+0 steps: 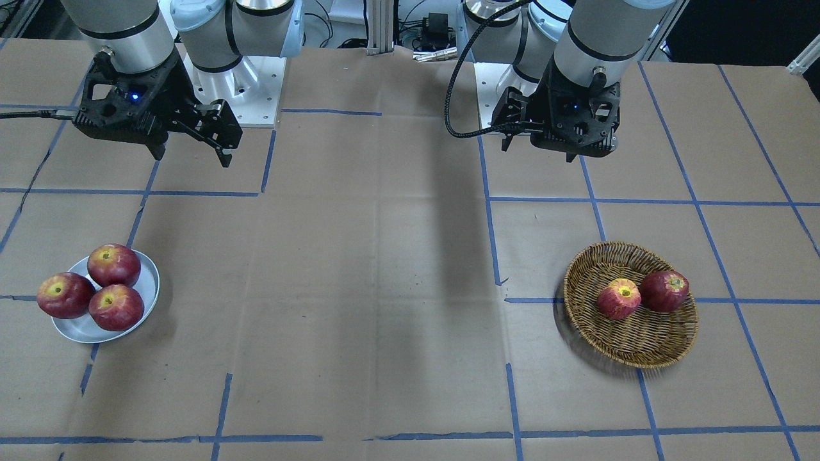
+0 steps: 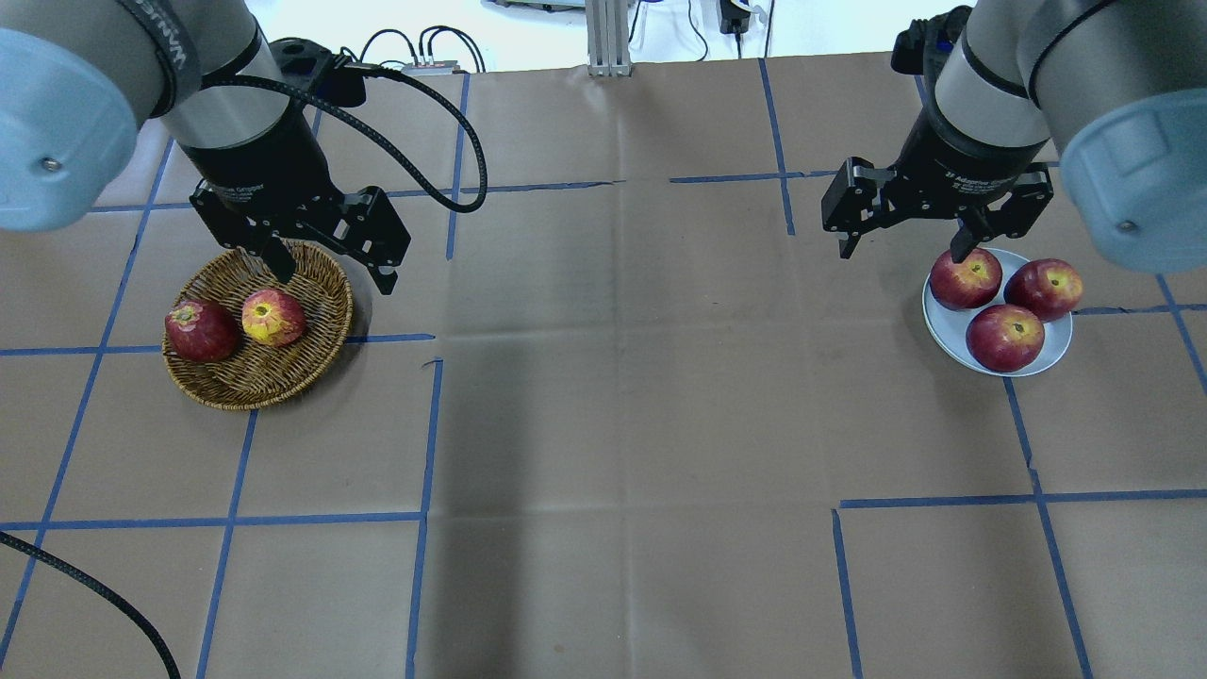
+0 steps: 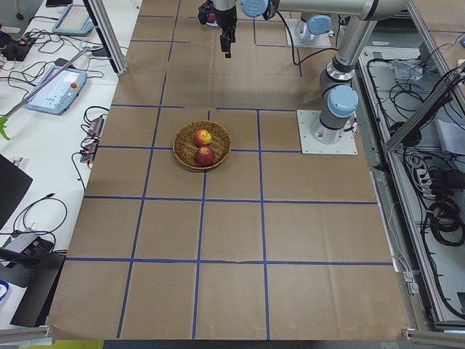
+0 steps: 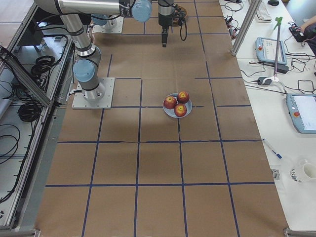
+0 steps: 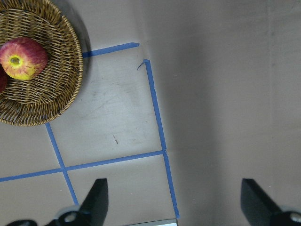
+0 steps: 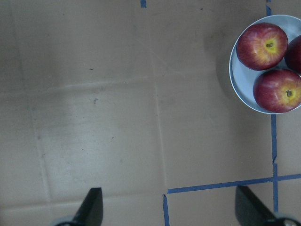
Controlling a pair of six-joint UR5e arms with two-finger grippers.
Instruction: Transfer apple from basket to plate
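Note:
The pinkish-red apple (image 2: 273,317) with a yellow stem hollow lies in the wicker basket (image 2: 255,377) on the robot's left side, beside a darker red apple (image 2: 201,330). It also shows in the front view (image 1: 619,298) and the left wrist view (image 5: 23,58). The silvery plate (image 2: 943,325) on the robot's right side holds three glossy dark-red apples. My left gripper (image 2: 335,278) is open and empty, raised above the table at the basket's near-right rim. My right gripper (image 2: 901,253) is open and empty, raised just left of the plate.
The table is covered in brown paper with blue tape lines. The two arm bases (image 1: 250,89) stand at the table's robot-side edge. Desks with teach pendants and cables (image 4: 274,49) stand beyond the far edge.

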